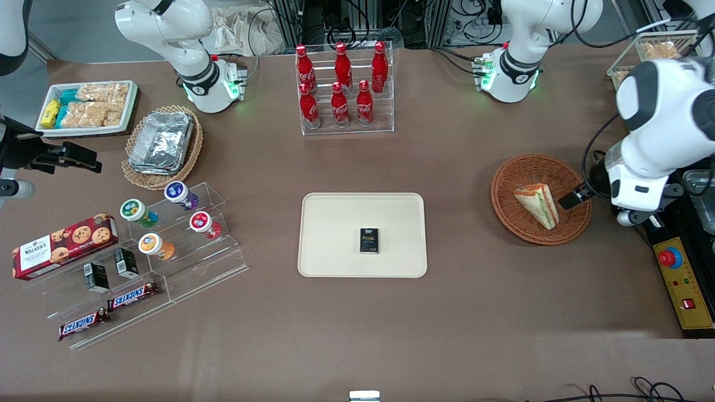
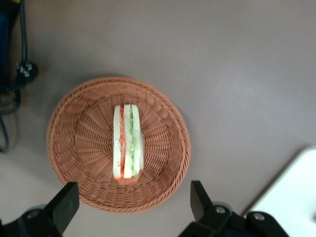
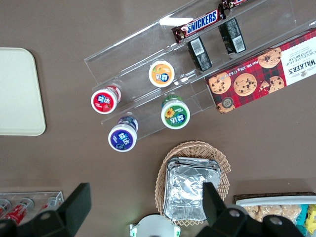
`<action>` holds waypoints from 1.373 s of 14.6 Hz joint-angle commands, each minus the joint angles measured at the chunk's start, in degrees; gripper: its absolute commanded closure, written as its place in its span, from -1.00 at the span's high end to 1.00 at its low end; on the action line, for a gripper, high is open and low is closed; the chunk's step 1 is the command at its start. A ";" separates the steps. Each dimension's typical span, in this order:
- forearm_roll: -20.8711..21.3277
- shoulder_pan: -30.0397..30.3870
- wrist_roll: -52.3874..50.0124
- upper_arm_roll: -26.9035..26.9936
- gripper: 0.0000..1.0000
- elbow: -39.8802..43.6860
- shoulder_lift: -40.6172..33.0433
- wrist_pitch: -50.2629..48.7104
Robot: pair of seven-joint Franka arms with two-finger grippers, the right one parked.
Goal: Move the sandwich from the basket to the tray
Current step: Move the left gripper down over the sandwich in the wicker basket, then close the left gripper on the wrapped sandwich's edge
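The sandwich (image 1: 537, 204) is a pale wedge with orange and green layers, lying in the round reddish-brown basket (image 1: 516, 220) toward the working arm's end of the table. In the left wrist view the sandwich (image 2: 127, 143) lies on edge in the middle of the basket (image 2: 79, 143). My left gripper (image 2: 131, 205) hangs above the basket's rim, open and empty, its fingers wide apart. In the front view only one dark fingertip (image 1: 575, 197) shows, at the basket's edge. The cream tray (image 1: 335, 234) lies mid-table with a small black box (image 1: 369, 240) on it.
A clear rack of red cola bottles (image 1: 343, 89) stands farther from the front camera than the tray. A tan basket of foil trays (image 1: 162, 142), a white tray of snacks (image 1: 86, 106) and a clear stand of cups, cookies and bars (image 1: 139, 245) lie toward the parked arm's end. A yellow control box (image 1: 684, 282) sits at the table edge.
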 commanded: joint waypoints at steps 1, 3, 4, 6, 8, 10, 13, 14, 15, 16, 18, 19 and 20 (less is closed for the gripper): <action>2.57 -0.02 -7.30 -0.35 1.00 -10.53 -3.02 9.12; 2.49 0.41 -8.78 -0.35 1.00 -13.80 -1.89 13.78; 2.49 0.51 -10.97 -0.35 1.00 -14.77 -0.66 15.81; 2.49 0.51 -12.75 -0.43 1.00 -16.17 1.45 19.24; 2.40 0.51 -12.84 -0.43 1.00 -19.15 2.60 23.88; 2.14 0.51 -13.10 -0.43 1.00 -22.06 4.00 29.25; 2.14 0.51 -13.28 -0.43 1.00 -23.39 6.55 32.52; 2.14 0.51 -13.28 -0.43 0.88 -23.74 6.82 33.31; 2.14 0.51 -13.37 -0.43 0.39 -23.92 6.82 33.41; 2.05 0.51 -13.71 -0.43 -0.41 -23.92 6.91 33.41; 2.05 0.42 -13.98 -0.43 -1.00 -23.74 7.61 33.41; 2.05 0.33 -13.98 -0.43 -1.00 -23.65 7.78 33.41; 2.05 0.33 -13.98 -0.43 -1.00 -23.74 7.70 33.32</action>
